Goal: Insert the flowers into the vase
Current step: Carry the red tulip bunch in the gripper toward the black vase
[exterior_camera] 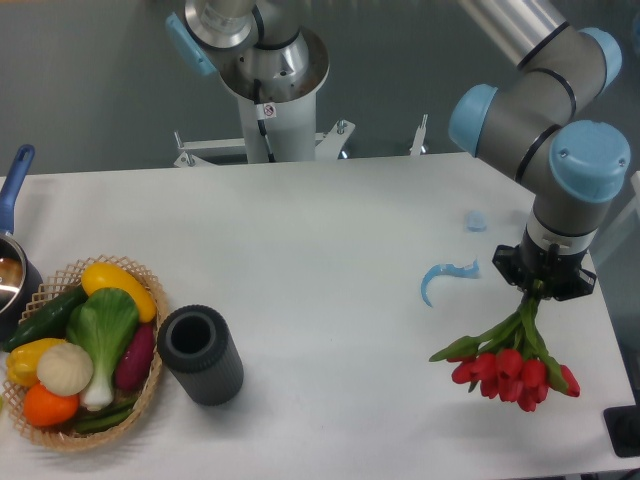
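A bunch of red tulips, the flowers (512, 373), hangs at the right side of the table with blooms down and green stems running up into my gripper (541, 289). My gripper is shut on the stems, and its fingers are mostly hidden under the black wrist flange. The blooms hang just above or at the table surface; I cannot tell if they touch. The vase (201, 353), a dark grey thick-walled cylinder with an open round mouth, stands upright far to the left, beside the basket.
A woven basket (150, 385) of toy vegetables touches the vase's left side. A blue-handled pot (12, 262) sits at the left edge. A curved blue scrap (440, 275) and a small blue piece (476, 220) lie on the white table (330, 230) near the gripper.
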